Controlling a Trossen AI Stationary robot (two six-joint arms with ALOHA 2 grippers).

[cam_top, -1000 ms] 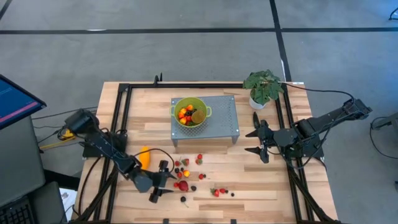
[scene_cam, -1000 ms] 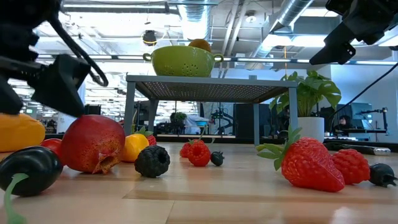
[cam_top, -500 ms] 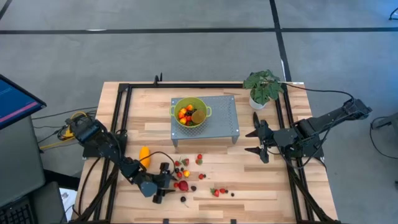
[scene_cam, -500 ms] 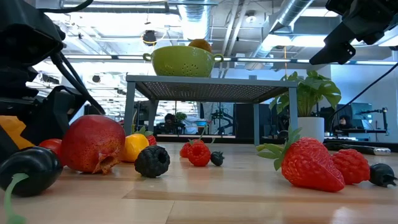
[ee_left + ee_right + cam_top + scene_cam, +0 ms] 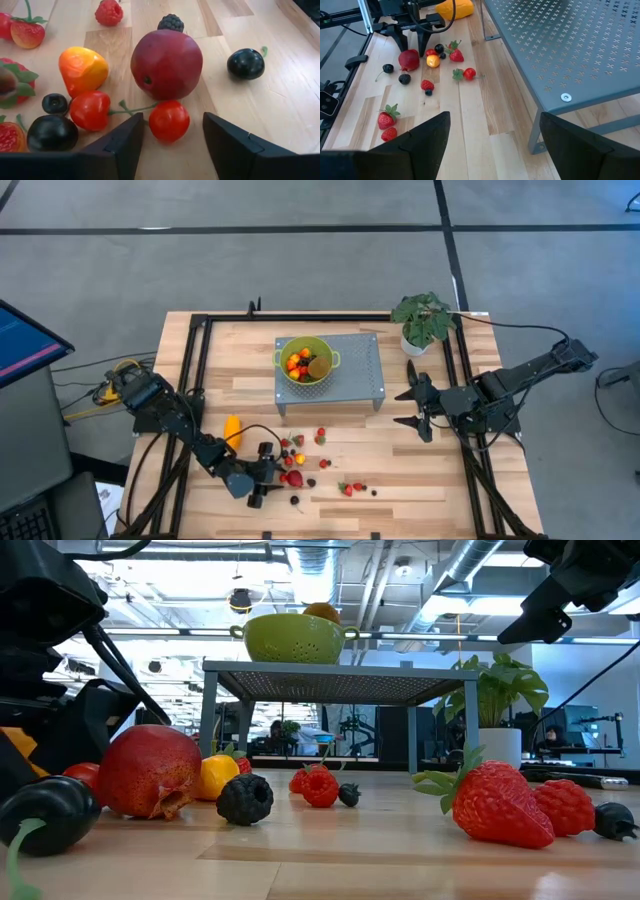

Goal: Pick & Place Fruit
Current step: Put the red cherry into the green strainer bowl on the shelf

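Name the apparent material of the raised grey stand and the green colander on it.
The stand: likely painted sheet metal, matte grey, punched through with small cross-shaped holes, on thin legs. The colander: smooth, evenly lime-green, faintly glossy, with small holes; plastic or enamelled metal, hard to tell which.

Bright even overhead light, soft shadows, sharp

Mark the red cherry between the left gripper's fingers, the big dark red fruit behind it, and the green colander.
red cherry [image 5: 169, 120], left wrist view, centre of its skin.
dark red fruit [image 5: 167, 63], left wrist view, middle.
green colander [image 5: 306, 362], high view, rim.
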